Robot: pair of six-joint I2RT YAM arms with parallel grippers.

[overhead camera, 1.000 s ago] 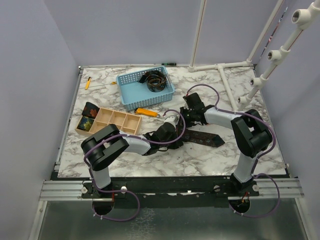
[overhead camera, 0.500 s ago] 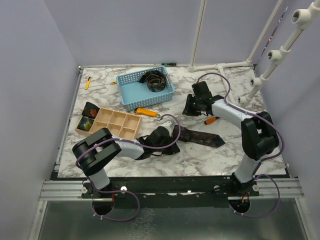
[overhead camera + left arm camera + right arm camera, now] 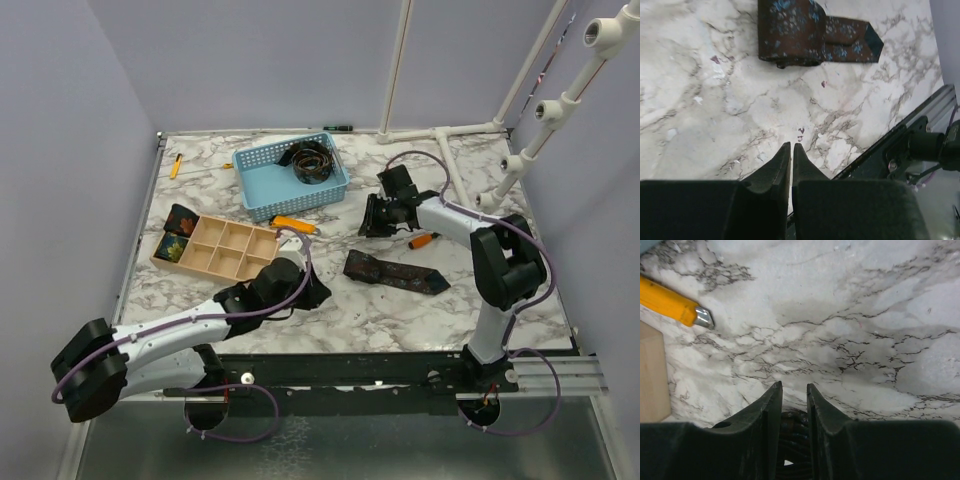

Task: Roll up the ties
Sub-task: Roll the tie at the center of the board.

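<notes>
Tie (image 3: 395, 272): on the marble table (image 3: 450, 170), a short strip partly rolled up at its blunt end, pointed end to the right, between the arms and touched by neither. Coiled ties (image 3: 313, 161) sit in the blue basket (image 3: 262, 190).

Left gripper (image 3: 792, 147): fingers pressed together, empty, low over bare marble near the strip's blunt end.

Right gripper (image 3: 794, 387): fingers a slit apart, something dark deep in the gap; we cannot tell whether it holds anything.

Our judgement: spread the left fingers, pinch the blunt end, and wind it over itself tightly while the right pins the point.
</notes>
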